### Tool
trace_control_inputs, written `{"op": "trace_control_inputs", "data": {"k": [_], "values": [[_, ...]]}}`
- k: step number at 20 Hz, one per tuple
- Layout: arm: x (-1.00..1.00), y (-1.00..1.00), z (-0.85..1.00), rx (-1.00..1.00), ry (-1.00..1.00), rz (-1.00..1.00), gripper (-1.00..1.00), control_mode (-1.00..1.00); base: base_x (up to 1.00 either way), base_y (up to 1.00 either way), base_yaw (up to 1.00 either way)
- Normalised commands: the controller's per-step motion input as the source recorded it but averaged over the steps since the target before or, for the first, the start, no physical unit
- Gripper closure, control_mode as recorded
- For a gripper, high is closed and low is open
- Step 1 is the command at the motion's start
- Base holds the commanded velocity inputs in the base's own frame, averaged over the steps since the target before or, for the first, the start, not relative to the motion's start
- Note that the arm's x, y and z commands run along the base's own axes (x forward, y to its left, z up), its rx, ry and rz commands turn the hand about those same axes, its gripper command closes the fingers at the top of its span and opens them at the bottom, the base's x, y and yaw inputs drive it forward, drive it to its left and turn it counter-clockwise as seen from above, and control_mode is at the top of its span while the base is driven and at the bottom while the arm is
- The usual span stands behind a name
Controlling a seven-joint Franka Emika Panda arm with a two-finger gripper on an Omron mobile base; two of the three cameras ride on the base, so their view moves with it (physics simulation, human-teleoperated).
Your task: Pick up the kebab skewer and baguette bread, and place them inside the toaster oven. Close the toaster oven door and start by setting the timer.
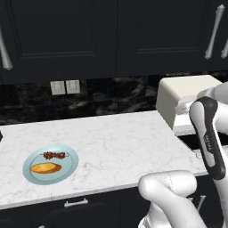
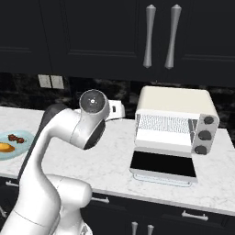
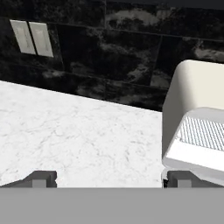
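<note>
Counter holds skewer; right view shows oven door open.

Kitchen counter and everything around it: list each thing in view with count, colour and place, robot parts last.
plate: one, pale blue, on the counter's left part near the front edge
kebab skewer: one, dark red-brown, on the plate's far side
baguette bread: one, golden orange, on the plate, nearer than the skewer
toaster oven: one, cream-white, on the counter's right part, three dark knobs at its right
toaster oven door: one, dark glass, folded down open
counter: one, white marble
wall outlets: two, pale, on the dark backsplash
cabinet handles: several, silver, on dark upper doors
gripper: one, dark tips, open, holding nothing, above the counter left of the oven
</note>
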Motion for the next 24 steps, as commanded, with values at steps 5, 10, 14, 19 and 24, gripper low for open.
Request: {"op": "trace_control_inputs", "data": {"k": [5, 10, 14, 19, 24], "values": [[0.0, -0.77, -0.05, 0.1, -0.35, 0.07, -1.0, -1.0, 0.0, 0.0, 0.0], [-0.08, -0.77, -0.09, 0.05, -0.23, 0.07, -1.0, -1.0, 0.0, 0.0, 0.0], [0.03, -0.63, 0.0, 0.04, -0.07, 0.01, -1.0, -1.0, 0.0, 0.0, 0.0], [0.14, -0.57, 0.0, 0.02, 0.0, 0.0, -1.0, -1.0, 0.0, 0.0, 0.0], [0.25, -0.08, -0.48, 0.03, 0.01, 0.0, -1.0, -1.0, 0.0, 0.0, 0.0]]}}
